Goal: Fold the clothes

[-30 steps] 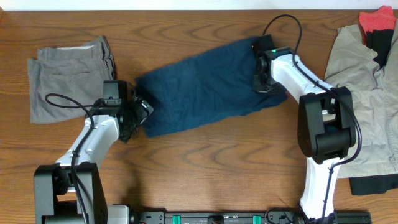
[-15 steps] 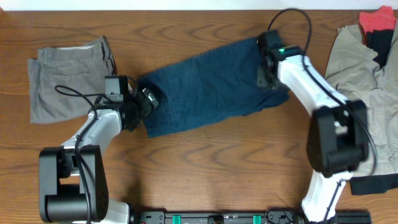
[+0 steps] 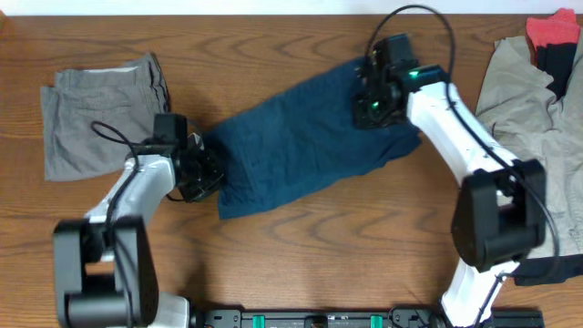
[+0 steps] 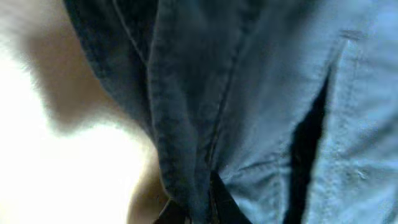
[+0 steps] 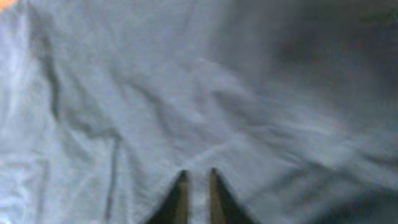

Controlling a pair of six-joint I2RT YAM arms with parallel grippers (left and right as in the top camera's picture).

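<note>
The clothes in play are dark navy shorts (image 3: 301,141), spread slantwise across the middle of the table. My left gripper (image 3: 202,170) sits at their lower-left end and is shut on the hem. In the left wrist view the seamed navy cloth (image 4: 186,112) hangs bunched out of the left gripper (image 4: 199,208). My right gripper (image 3: 373,102) is above the shorts' upper-right part. In the right wrist view its fingertips (image 5: 181,190) stand nearly together with the navy cloth (image 5: 186,106) below them.
Folded grey shorts (image 3: 98,114) lie at the far left. A beige garment (image 3: 528,137) is spread at the right edge, with a red piece (image 3: 552,32) at the top corner and a black piece (image 3: 547,270) below. Bare wood table (image 3: 301,255) runs along the front.
Only the left gripper has closed on the navy shorts. The left one slid in over the shorts' left end; the right one shifted left above the upper-right part.
</note>
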